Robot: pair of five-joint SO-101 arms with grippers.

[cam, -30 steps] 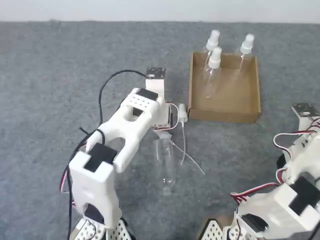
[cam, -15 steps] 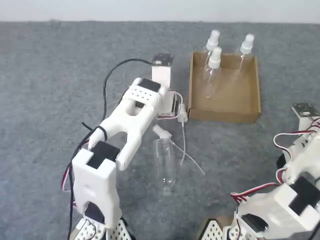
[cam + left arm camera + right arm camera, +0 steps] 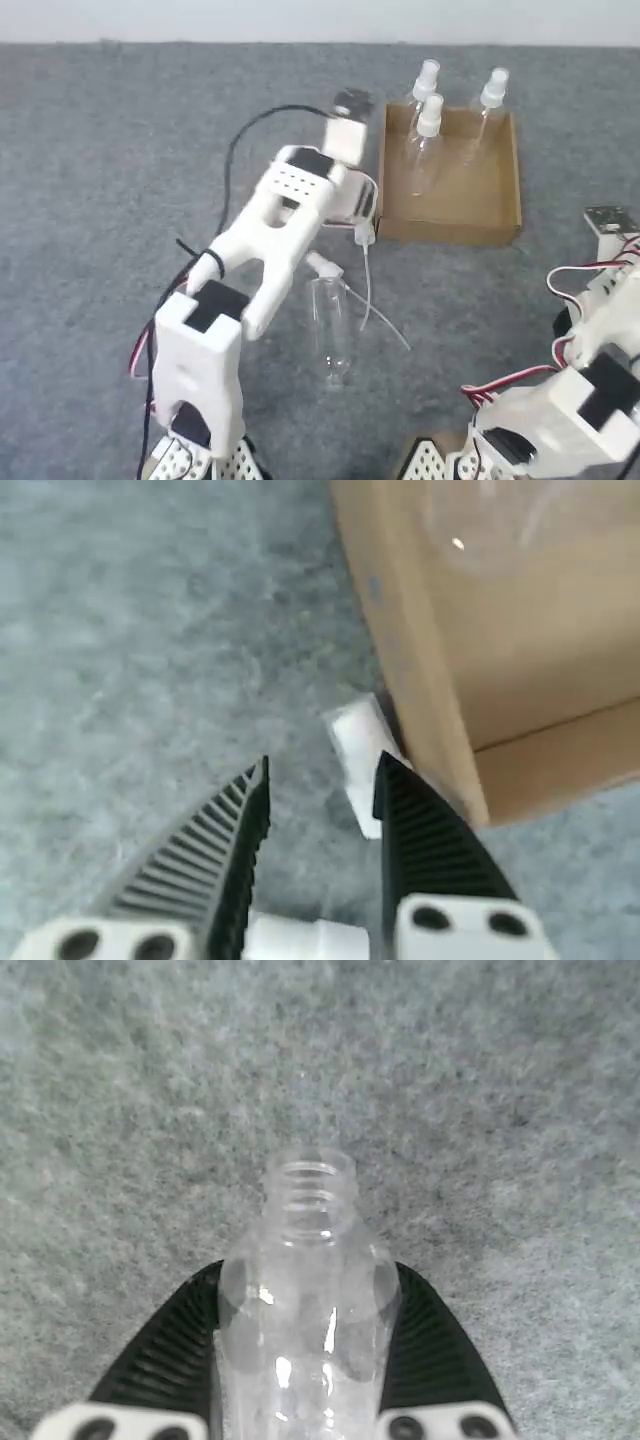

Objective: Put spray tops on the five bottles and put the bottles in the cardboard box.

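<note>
Bottles stand at three in the cardboard box (image 3: pixel 450 200) at the far side of the bench (image 3: pixel 100 150), and each of those three bottles (image 3: pixel 425 140) is upright with a white sprayer fitted. Your left arm (image 3: pixel 285 215) stretches out to the box's near corner. Its wrist camera shows your left hand (image 3: pixel 322 768) low over the bench, jaws parted and gripping nothing. A loose spray top (image 3: pixel 355 745) lies just past the fingertips, nearer the finger on the box side and right against the cardboard wall. From above, that same spray top (image 3: pixel 365 233) sits at the box's near corner, and its thin tube (image 3: pixel 372 290) trails back toward you across the bench. A second spray top (image 3: pixel 322 265) lies close by, just beside the base of an uncapped bottle (image 3: pixel 330 325) that lies on its side near the middle of the bench, well apart from the box. Your right hand (image 3: pixel 308 1280) is closed around another bottle, a finger pressed on each side of its shoulder. This held bottle (image 3: pixel 308 1210) is clear, its threaded neck open with no sprayer on it, above the grey bench surface.
</note>
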